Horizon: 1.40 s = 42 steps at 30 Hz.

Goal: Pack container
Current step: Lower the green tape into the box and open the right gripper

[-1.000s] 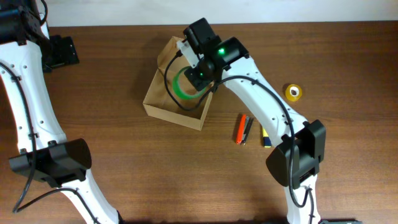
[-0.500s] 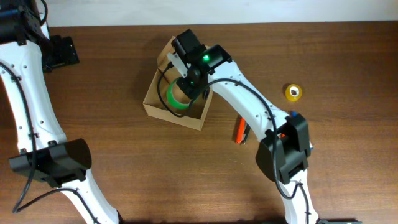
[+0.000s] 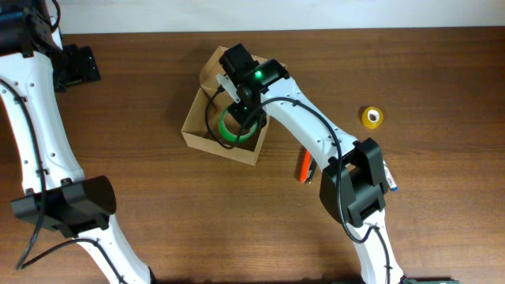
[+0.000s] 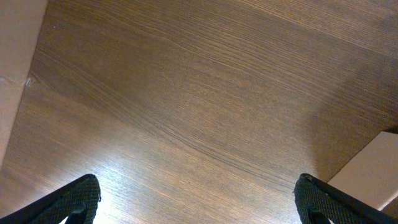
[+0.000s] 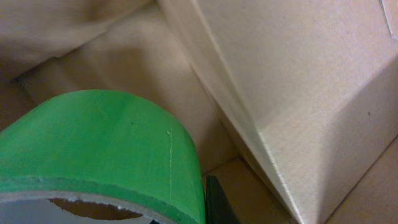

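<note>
The container [image 3: 220, 147] is a tan cardboard box, open, with its flap lid folded back at the far side. My right gripper [image 3: 239, 118] reaches down into it, shut on a green tape roll [image 3: 234, 131] that is still up near the box's rim. In the right wrist view the green roll [image 5: 106, 143] fills the lower left, one dark finger [image 5: 217, 202] presses against its outer wall, and the container's inner wall [image 5: 298, 81] stands to the right. My left gripper [image 3: 77, 66] is far off at the back left, open and empty over bare wood [image 4: 199, 200].
A yellow tape roll [image 3: 372, 117] lies at the right. An orange marker [image 3: 303, 164] and a dark pen [image 3: 314, 165] lie right of the box, with a blue-tipped item [image 3: 391, 186] beside the right arm. Pale cardboard edges [image 4: 373, 168] show in the left wrist view.
My right gripper lowered the green roll over the box. The left arm has not moved.
</note>
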Each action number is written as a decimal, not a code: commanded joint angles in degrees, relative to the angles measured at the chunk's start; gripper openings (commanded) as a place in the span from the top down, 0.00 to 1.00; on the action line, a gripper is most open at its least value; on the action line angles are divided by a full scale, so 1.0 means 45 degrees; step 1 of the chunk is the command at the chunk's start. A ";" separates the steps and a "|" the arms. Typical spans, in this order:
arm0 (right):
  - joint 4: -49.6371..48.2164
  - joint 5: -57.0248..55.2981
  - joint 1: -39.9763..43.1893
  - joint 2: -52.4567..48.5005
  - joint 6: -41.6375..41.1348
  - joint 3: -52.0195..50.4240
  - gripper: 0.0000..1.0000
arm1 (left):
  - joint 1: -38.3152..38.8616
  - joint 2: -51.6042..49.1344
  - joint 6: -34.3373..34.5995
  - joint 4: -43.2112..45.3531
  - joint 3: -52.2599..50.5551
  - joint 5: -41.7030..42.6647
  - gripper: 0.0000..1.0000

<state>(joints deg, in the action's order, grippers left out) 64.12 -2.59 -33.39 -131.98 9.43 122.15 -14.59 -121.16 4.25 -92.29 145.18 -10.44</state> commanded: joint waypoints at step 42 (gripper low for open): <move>-0.0306 -0.0607 0.0296 -0.0753 0.0058 -0.1297 0.59 | -0.0044 0.0238 -0.0155 0.0024 0.0151 0.0131 0.01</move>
<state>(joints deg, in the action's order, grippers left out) 62.74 -4.12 -32.38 -134.76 9.56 116.55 -14.59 -121.16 4.25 -92.29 145.18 -10.44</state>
